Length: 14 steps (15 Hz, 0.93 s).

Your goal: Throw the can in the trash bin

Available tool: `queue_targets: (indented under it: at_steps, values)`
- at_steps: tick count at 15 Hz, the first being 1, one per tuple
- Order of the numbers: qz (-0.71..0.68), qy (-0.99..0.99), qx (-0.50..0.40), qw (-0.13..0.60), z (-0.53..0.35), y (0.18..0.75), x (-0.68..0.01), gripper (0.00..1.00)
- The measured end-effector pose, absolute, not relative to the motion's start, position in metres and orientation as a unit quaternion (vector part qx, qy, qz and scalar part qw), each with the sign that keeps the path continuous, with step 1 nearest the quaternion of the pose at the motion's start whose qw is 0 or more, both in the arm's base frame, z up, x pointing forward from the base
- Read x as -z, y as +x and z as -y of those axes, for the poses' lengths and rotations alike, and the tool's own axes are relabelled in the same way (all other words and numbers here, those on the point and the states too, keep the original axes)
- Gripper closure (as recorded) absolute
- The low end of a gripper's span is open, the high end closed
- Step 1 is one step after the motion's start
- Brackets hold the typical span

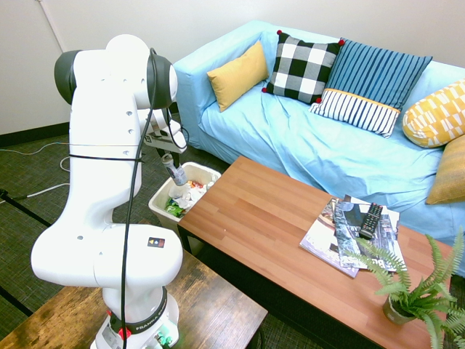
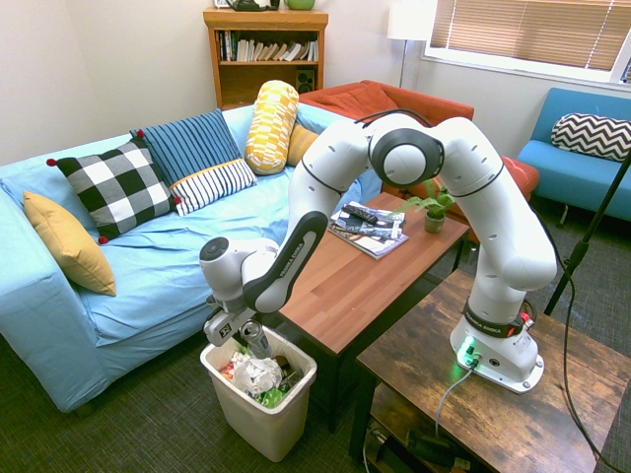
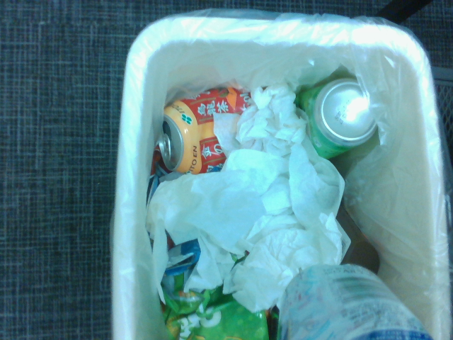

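I am holding the can (image 2: 255, 338) with the fingers (image 2: 248, 331) clamped on its upper part. It is hanging upright just above the open trash bin (image 2: 286, 422), in the lower left of the second exterior view. In the wrist view the can (image 3: 348, 303) is showing at the lower right, over the near end of the trash bin (image 3: 131, 142).

To do this step well, I think I should keep the can over the middle of the opening, not over the rim, and open only when it is low, so it is dropping on the crumpled white paper (image 3: 262, 219) and not bouncing out. The plastic liner (image 3: 396, 177) is loose at one side, so I am staying away from it.

Counting: one can in the grip, one trash bin. Inside it I am seeing two other cans, an orange one (image 3: 191, 138) and a green one (image 3: 338, 113), plus green wrappers (image 3: 212, 319). On the wooden worktop (image 1: 261, 225) are lying some magazines (image 1: 341, 233), one remote (image 1: 370, 219) and one potted fern (image 1: 414, 291).
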<state>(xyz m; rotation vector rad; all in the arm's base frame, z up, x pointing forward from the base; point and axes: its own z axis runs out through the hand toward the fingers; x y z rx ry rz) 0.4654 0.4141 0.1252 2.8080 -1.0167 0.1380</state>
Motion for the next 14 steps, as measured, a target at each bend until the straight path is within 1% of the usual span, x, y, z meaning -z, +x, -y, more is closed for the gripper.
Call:
queue_targets:
  at_steps: [1, 5, 14]
  values:
    - [0.345, 0.935, -0.044, 0.076, -0.409, 0.468, -0.113, 0.00]
    - [0.352, 0.933, -0.035, 0.070, -0.401, 0.470, -0.090, 0.00]
    - [0.353, 0.932, -0.048, 0.073, -0.400, 0.470, -0.089, 0.00]
